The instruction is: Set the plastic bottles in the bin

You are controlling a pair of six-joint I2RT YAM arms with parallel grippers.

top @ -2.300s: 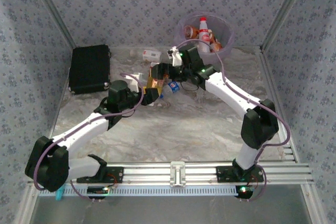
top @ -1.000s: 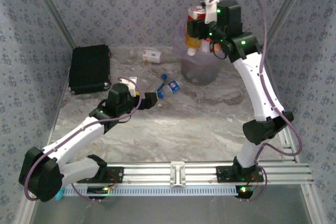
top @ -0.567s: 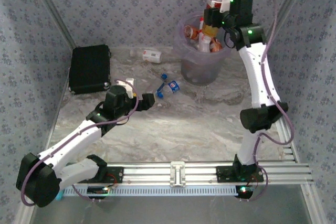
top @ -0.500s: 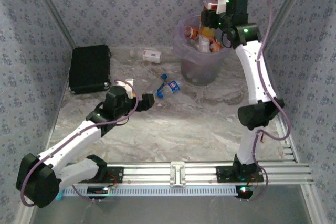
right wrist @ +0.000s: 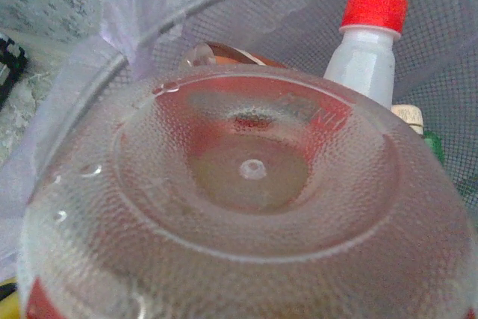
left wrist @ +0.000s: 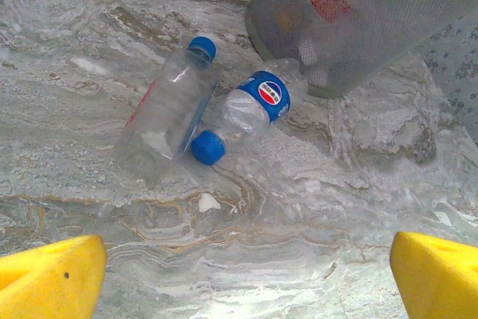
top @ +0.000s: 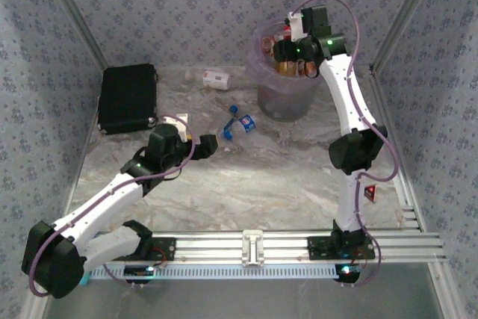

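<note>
The left gripper (left wrist: 243,278) is held wide open and empty, with a red-labelled bottle (left wrist: 168,106) and a blue-labelled bottle (left wrist: 250,110) lying side by side near the bin (left wrist: 358,13); a clear bottle (right wrist: 254,184) is clamped in the right gripper (top: 286,51) above the bin's mouth

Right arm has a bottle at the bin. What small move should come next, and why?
Probably open the right gripper and release: the clear bottle it holds hangs over the bin mouth, with the bin wall and a red-capped white bottle just beyond it.
</note>
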